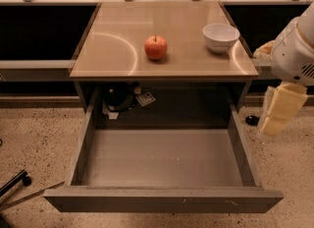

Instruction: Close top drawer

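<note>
The top drawer (pixel 162 200) is pulled far out from under the tabletop (pixel 117 60). Its wide grey front panel sits near the bottom edge of the view, and its grey inside (pixel 162 156) is bare. My gripper (pixel 277 111), with cream-coloured parts hanging down from the white arm (pixel 294 50), is at the right edge of the view. It sits outside the drawer's right side wall (pixel 243 148), about level with the tabletop's front edge, and touches nothing.
A red apple (pixel 155 47) and a white bowl (pixel 221 36) stand on the tabletop. Dark objects and paper (pixel 122 98) lie on the floor behind the drawer. A black wheeled leg (pixel 14 183) is at the lower left. Counters flank the table.
</note>
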`<state>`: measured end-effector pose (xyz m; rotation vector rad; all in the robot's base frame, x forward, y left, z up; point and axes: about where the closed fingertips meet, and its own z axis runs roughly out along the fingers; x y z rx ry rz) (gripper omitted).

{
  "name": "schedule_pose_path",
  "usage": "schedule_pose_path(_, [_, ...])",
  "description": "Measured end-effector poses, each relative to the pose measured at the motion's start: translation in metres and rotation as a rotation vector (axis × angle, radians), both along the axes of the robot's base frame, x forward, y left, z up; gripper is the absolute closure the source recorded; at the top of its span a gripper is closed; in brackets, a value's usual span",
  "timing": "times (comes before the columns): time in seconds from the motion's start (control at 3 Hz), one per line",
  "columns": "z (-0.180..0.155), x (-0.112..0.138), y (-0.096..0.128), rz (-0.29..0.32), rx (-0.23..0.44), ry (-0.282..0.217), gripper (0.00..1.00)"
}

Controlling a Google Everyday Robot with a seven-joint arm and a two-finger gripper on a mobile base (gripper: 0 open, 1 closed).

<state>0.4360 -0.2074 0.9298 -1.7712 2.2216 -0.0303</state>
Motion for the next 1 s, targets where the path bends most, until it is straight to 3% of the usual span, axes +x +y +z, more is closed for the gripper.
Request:
schedule_pose_path(0.67, [-0.081, -0.030, 0.013, 0.049, 0.137, 0.137, 0.00])
schedule_pose_path(1.0, [-0.081, -0.030, 0.013, 0.049, 0.137, 0.138, 0.00])
